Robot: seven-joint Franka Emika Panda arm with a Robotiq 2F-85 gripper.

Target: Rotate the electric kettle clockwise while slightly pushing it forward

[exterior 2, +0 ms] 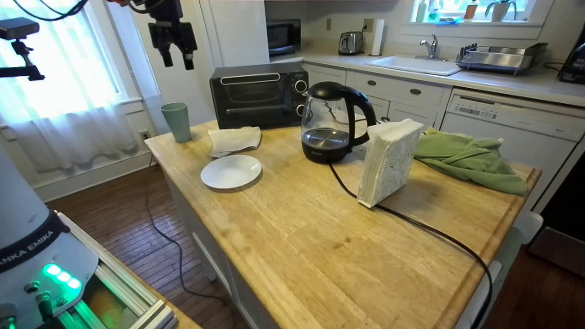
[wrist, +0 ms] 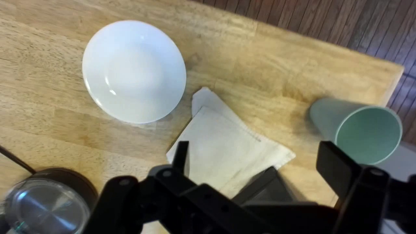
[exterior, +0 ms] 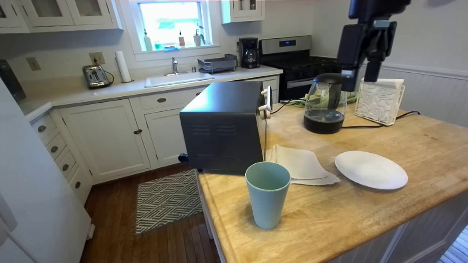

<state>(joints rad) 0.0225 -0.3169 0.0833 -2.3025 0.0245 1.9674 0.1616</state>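
The electric kettle [exterior: 324, 106], clear glass with a black lid and base, stands upright on the wooden island. In an exterior view the kettle [exterior 2: 325, 123] has its black handle [exterior 2: 365, 109] on the right side. The wrist view shows part of the kettle [wrist: 48, 206] at the lower left, cut off by the frame edge. My gripper [exterior: 361, 78] is open and empty, high above the table and apart from the kettle. It also shows in an exterior view [exterior 2: 178, 63]. In the wrist view the spread fingers [wrist: 255, 156] hang over a folded cloth.
A black toaster oven [exterior 2: 256, 98] stands near the kettle. A teal cup [exterior: 268, 197], folded cloth [exterior: 298, 162] and white plate [exterior: 371, 170] lie on the island. A white napkin holder [exterior 2: 388, 160], green towel [exterior 2: 470, 157] and black cord [exterior 2: 438, 230] are beside the kettle.
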